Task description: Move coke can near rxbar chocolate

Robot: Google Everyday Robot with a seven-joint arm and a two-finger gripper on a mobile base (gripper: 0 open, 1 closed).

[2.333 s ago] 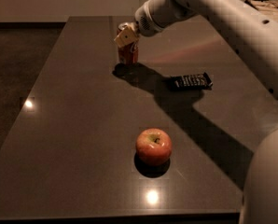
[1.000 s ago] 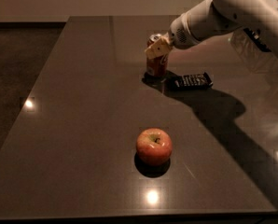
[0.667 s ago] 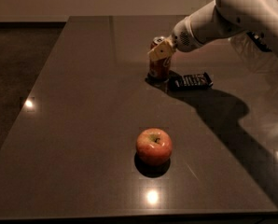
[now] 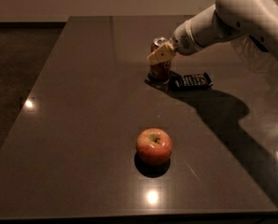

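Note:
The red coke can (image 4: 159,69) stands upright on the dark table, its base touching the surface. The black rxbar chocolate (image 4: 192,80) lies flat just right of the can, a small gap between them. My gripper (image 4: 161,53) reaches in from the right and is opening around the can's upper half. One tan finger (image 4: 158,55) crosses the front of the can, and the other is hidden behind it. The can's silver top shows just above that finger.
A red-yellow apple (image 4: 154,145) sits near the table's front, well apart from the can. My white arm (image 4: 237,17) spans the upper right and casts a shadow over the right of the dark table (image 4: 83,106). The table's left edge borders dark floor.
The gripper carried the can from the far middle of the table rightward and down to beside the bar. Over the last second, can and gripper have stayed almost still.

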